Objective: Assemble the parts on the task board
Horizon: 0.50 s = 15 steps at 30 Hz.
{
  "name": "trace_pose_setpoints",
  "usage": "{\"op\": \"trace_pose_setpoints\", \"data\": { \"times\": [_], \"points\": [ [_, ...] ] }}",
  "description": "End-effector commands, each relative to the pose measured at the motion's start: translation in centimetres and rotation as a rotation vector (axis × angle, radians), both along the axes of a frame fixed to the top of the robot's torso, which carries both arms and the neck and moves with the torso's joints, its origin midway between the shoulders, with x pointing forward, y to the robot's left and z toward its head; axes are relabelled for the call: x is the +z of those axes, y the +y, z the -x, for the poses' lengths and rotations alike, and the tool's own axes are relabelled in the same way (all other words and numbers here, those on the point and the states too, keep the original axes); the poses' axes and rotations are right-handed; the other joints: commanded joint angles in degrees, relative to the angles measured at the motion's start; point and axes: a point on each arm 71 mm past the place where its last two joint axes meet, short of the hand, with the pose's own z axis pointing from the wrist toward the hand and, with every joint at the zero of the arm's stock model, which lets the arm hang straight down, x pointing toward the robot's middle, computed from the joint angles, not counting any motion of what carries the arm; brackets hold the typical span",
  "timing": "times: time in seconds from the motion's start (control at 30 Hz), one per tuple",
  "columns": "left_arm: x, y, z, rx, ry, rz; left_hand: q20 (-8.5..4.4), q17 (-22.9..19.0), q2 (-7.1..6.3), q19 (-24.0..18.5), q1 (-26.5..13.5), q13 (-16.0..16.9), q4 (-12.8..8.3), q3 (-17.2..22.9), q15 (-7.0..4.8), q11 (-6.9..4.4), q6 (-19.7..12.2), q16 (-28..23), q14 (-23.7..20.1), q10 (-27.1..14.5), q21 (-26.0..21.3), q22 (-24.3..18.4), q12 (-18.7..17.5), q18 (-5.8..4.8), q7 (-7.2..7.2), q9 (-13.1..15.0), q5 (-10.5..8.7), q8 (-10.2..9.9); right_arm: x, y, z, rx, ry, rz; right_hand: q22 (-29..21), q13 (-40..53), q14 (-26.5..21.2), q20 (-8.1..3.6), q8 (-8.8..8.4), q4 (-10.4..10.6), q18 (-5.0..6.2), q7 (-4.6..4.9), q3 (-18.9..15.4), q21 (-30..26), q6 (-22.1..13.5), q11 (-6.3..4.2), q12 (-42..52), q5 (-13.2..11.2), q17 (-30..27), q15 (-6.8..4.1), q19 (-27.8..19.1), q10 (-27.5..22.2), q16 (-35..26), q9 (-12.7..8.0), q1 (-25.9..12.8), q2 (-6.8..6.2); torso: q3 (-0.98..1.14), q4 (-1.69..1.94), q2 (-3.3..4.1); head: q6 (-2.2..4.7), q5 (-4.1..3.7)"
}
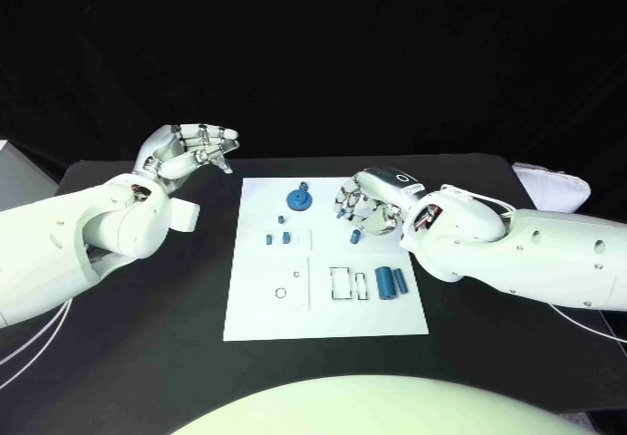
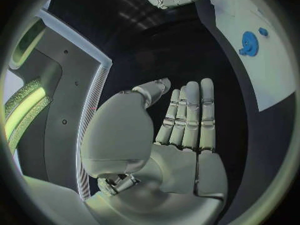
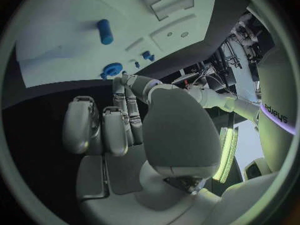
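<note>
**Board flat at mid-table, only left hand empty**

The task board (image 1: 262, 317), a smooth white plate, lies flat in the middle of the black table (image 1: 130, 362). On it: a round blue gear (image 1: 301, 199) near the far edge, small blue pegs (image 1: 277, 239), two blue cylinders (image 1: 386, 280) beside shallow rectangular recesses. The left hand (image 1: 196, 148) hovers off the board's far left corner, fingers slightly bent and together, holding nothing. The right hand (image 1: 366, 201) hangs over the board just beside the gear, fingers curled, a small blue peg in them. No readable writing on the board.
</note>
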Motion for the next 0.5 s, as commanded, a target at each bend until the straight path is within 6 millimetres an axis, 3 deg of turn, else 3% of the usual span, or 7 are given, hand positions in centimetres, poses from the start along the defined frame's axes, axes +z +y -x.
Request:
{"op": "trace_pose_setpoints", "data": {
  "times": [0.03,0.5],
  "points": [
    [0.0,-0.3,0.0,-0.012,0.006,0.015,0.16,-0.07,-0.37,0.38,0.36,-0.05,0.02,-0.27,-0.07,-0.07,-0.29,-0.26,-0.33,-0.51,-0.25,-0.1,-0.35,0.35,0.22,-0.08,0.05,0.06,-0.3,1.3,0.5,0.049,0.012,-0.003,3.49,0.05,1.9,0.09,0.29,0.05,-1.14,0.19,0.39,0.35,0.31,-1.41,-0.23,0.11,-0.08,-0.39,0.44,1.47,-0.38,0.06,-0.24,0.15,-0.23,0.16,-0.07,-0.26,0.61],
    [0.0,-1.3,-0.1,-0.028,0.011,0.02,0.18,-0.08,-0.37,0.4,0.38,-0.07,0.03,-0.31,-0.05,-0.05,-0.32,-0.28,-0.34,-0.58,-0.3,-0.13,-0.36,0.35,0.24,-0.08,0.05,0.07,-3.5,5.4,2.0,0.154,0.097,0.03,3.25,0.05,1.85,0.06,0.29,-0.06,-1.04,0.24,0.63,-0.18,0.23,-1.37,-0.47,0.46,-0.46,-0.38,0.29,1.52,-0.58,0.17,-0.45,0.12,-0.09,-0.01,0.1,-0.46,3.16]
  ]
}}
